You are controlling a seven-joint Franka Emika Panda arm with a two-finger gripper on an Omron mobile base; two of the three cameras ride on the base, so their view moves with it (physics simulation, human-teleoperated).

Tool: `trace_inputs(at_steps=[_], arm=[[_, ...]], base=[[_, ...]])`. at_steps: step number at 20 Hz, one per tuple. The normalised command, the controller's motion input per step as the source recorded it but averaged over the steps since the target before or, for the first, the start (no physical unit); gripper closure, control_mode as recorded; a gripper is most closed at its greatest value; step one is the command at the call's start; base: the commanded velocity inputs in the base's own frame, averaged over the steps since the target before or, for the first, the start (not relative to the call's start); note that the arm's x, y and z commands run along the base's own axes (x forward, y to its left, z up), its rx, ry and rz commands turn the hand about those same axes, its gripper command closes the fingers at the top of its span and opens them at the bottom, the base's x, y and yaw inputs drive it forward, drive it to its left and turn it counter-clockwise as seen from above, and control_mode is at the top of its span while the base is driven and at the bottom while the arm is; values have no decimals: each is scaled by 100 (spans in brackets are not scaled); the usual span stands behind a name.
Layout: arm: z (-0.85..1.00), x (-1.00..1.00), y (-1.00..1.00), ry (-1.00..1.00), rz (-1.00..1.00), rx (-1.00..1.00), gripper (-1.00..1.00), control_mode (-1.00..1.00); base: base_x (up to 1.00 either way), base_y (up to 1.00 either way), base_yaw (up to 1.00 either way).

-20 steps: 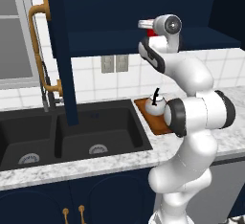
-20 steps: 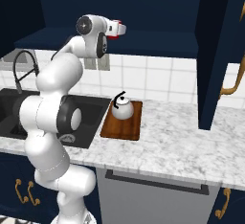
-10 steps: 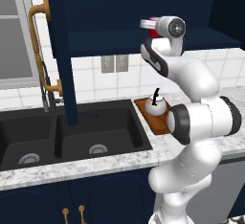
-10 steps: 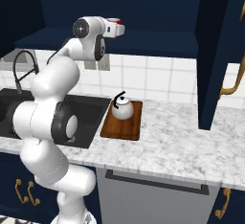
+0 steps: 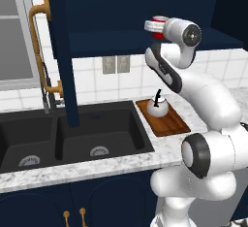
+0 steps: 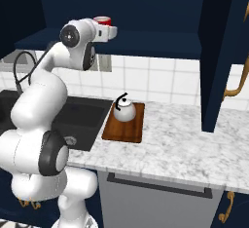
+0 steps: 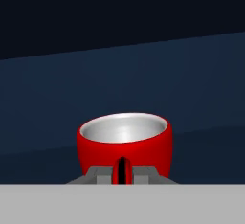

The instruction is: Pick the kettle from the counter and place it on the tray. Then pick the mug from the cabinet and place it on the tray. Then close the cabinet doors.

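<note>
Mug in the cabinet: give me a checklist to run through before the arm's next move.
1. Kettle on the tray: ok, it stands upright at the far end.
2. Room on the tray for the mug: ok, the near half is bare wood.
3. Pincer lined up with the mug: ok, the hand view shows the mug centred just beyond the fingertips, handle facing the camera.
4. Grip on the mug: ok, the fingertips hold it by the handle at the bottom of the hand view.
5. Mug off the shelf: ok.
6. Cabinet doors: not ok, both are open, to be shut last.
</note>
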Motion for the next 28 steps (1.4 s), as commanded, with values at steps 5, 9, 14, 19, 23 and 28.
trace_inputs(at_steps=[5,9,14,19,23,28], arm=[[18,-78,-38,0,25,-5,100,-100],[3,-86,-48,0,25,-4,100,-100],[-15,-89,-46,-1,22,0,100,-100],[-47,-69,-26,0,21,-1,100,-100],[-58,-44,-10,0,19,-4,100,-100],[-58,-30,-16,0,16,-4,100,-100]], base=[[0,0,0],[0,0,0],[0,0,0],[0,0,0],[0,0,0],[0,0,0]])
